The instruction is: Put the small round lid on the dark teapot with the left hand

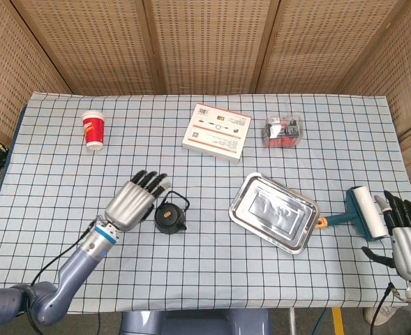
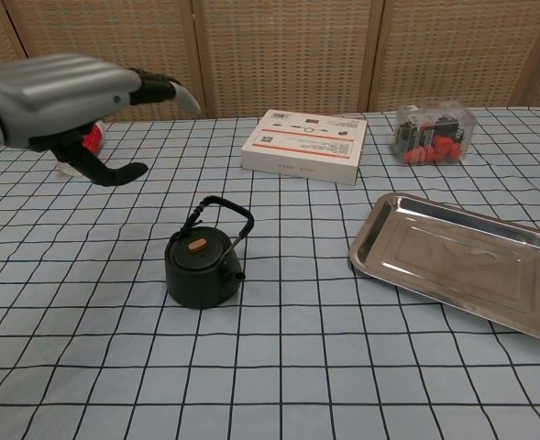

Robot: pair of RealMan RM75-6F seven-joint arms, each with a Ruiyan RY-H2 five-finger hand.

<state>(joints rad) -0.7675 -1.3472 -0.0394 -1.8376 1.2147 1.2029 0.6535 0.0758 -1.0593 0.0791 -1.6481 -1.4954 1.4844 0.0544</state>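
The dark teapot (image 2: pixel 203 271) (image 1: pixel 170 217) stands on the checked cloth with its wire handle up. The small round lid (image 2: pixel 197 245), dark with a brown knob, sits on top of the pot. My left hand (image 1: pixel 130 202) (image 2: pixel 66 90) hovers up and to the left of the pot, fingers spread, holding nothing and clear of the pot. At the table's right edge my right hand (image 1: pixel 404 237) hovers, fingers apart and empty, just right of a lint roller.
A steel tray (image 1: pixel 273 211) (image 2: pixel 462 260) lies right of the pot. At the back are a white box (image 1: pixel 217 131) (image 2: pixel 304 145), a clear box of red items (image 1: pixel 283 131) (image 2: pixel 432 131) and a red paper cup (image 1: pixel 93 130). A teal-handled lint roller (image 1: pixel 362 213) lies at far right.
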